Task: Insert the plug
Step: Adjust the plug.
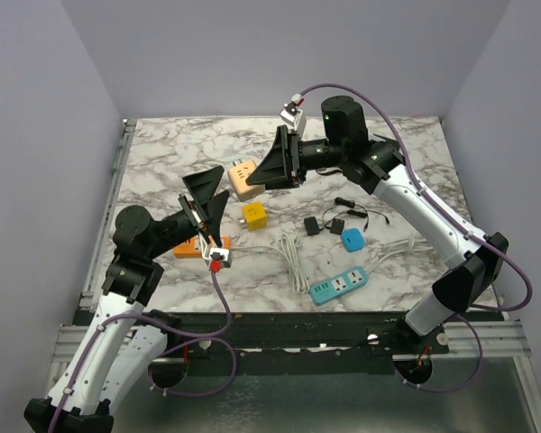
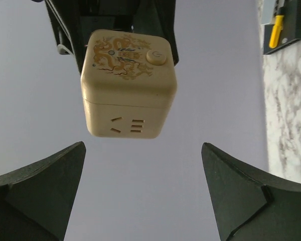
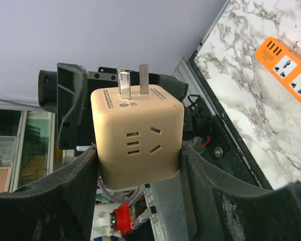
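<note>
Closest to the lens, black fingers [image 3: 65, 201] of the right hand [image 3: 139, 160], pressed against two opposite sides of the beige cube adapter [image 3: 135, 120] and clamped on it, with the metal prongs [image 3: 144, 78] left bare on the top face. Holds the adapter up in the air, well above the table [image 1: 415, 153], probably to leave the plug end free for the socket meant to take it. Opposite, the left hand [image 2: 143, 150], spread wide and holding nothing, with the adapter just beyond its fingertips and touching neither. Looks like readiness to take or steady the adapter, though cannot tell which. Further out, lying on the table: yellow cube [image 1: 253, 215] near the middle, orange power strip [image 3: 288, 70] partly under the left arm, blue power strip [image 1: 339, 283] nearer the front edge beside a looped white cable [image 1: 293, 257], small blue charger [image 1: 353, 238] and black adapters [image 1: 313, 225] close by. Plastic bins in view only off the table. Only receptacles on the table the sockets themselves, with nothing plugged into the ones visible on the orange power strip. Plug not yet in any socket, so insertion judged not yet begun.
</note>
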You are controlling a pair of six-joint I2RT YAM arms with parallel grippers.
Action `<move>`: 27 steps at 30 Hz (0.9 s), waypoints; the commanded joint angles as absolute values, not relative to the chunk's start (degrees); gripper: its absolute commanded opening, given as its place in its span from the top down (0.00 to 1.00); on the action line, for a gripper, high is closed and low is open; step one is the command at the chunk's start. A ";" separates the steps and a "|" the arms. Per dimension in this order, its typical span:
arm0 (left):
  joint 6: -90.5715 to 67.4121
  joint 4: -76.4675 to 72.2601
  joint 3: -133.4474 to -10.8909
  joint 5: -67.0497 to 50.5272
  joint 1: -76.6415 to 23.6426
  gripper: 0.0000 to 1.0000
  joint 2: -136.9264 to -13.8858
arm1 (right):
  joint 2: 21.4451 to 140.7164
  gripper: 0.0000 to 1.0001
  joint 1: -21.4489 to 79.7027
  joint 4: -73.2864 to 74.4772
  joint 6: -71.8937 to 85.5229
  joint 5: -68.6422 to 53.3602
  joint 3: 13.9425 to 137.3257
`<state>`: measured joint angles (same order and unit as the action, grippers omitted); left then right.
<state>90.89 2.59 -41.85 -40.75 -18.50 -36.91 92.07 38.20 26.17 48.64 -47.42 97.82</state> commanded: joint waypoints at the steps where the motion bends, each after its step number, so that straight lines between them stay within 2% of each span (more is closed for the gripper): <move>1: 92.49 -12.99 -38.19 -41.10 -18.73 0.01 -35.62 | 92.89 0.99 38.06 23.95 51.28 -51.42 96.94; 5: 92.01 -13.46 -38.03 -41.13 -18.72 0.01 -35.13 | 93.75 0.99 38.00 22.26 52.45 -52.06 96.71; 15: 96.73 -8.20 -38.08 -49.69 -18.74 0.01 -37.35 | 95.47 0.99 38.09 23.87 51.52 -51.86 98.20; 23: 106.93 10.47 -44.36 -48.93 -18.72 0.02 -41.68 | 95.89 0.99 38.23 25.31 50.17 -52.03 98.94; 27: 108.54 12.24 -44.69 -48.00 -18.79 0.01 -42.44 | 95.89 0.99 38.23 26.28 49.40 -52.16 98.94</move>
<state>103.85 3.33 -44.03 -45.17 -18.46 -41.32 95.90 37.39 26.70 50.30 -49.19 96.90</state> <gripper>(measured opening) 0.987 0.599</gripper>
